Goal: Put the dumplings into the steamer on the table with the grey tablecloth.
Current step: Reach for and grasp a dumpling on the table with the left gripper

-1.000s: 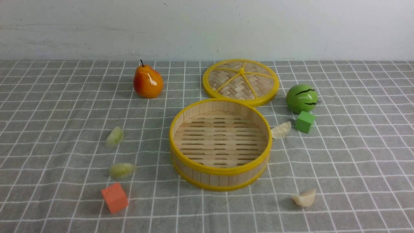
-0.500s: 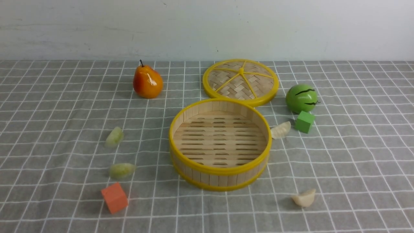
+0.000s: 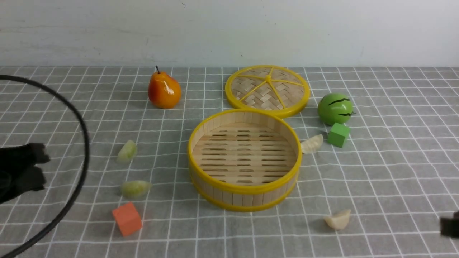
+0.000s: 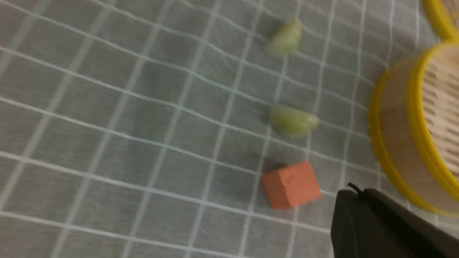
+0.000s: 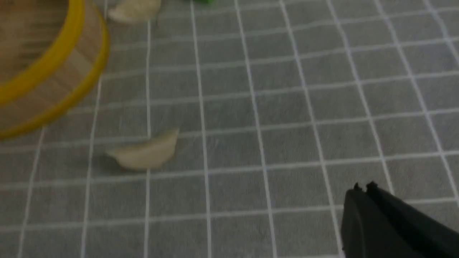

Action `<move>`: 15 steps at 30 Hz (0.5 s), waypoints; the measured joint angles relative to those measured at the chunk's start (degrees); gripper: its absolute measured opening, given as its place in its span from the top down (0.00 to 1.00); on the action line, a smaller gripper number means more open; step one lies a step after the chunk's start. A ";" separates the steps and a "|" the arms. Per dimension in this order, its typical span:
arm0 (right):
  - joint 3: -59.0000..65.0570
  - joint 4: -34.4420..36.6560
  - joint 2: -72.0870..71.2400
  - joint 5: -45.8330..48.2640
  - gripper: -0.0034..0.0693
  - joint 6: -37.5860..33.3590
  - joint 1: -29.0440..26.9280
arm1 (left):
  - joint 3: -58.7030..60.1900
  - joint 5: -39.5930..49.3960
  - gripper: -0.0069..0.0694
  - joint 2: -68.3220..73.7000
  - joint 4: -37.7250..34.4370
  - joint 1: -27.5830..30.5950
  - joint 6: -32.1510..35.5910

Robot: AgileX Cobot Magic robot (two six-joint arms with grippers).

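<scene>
The bamboo steamer (image 3: 244,199) stands empty mid-table on the grey tablecloth (image 3: 376,172). To its left lie two green dumplings (image 3: 127,151) (image 3: 135,189). One cream dumpling (image 3: 311,144) lies by its right wall, another (image 3: 337,219) nearer the front right. My left gripper (image 3: 42,167) shows at the left edge, shut and empty, well left of the green dumplings (image 4: 293,120); its tips (image 4: 355,191) are pressed together. My right gripper (image 3: 450,225) peeks in at the lower right, shut (image 5: 363,188) and empty, apart from the cream dumpling (image 5: 145,152).
A pear (image 3: 164,90), the woven lid (image 3: 267,90) and a green striped ball (image 3: 335,108) sit behind the steamer. A green cube (image 3: 338,134) is next to the far cream dumpling. An orange cube (image 3: 127,219) lies front left. A black cable (image 3: 84,143) arcs over the left side.
Both arms have come into the front view, the left with its cable at the left edge, the right at the lower right corner. No object has moved.
</scene>
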 joint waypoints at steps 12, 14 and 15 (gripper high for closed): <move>-5.21 22.30 11.07 5.26 0.95 -26.24 6.85 | -29.39 8.22 0.93 27.55 -22.77 -6.98 23.93; -5.74 26.42 11.07 5.26 0.95 -30.16 6.85 | -34.53 9.62 0.93 32.04 -15.93 -9.48 24.32; -5.75 28.28 11.07 5.26 0.95 -31.88 6.85 | -36.88 10.47 0.92 34.36 -12.26 -10.28 23.92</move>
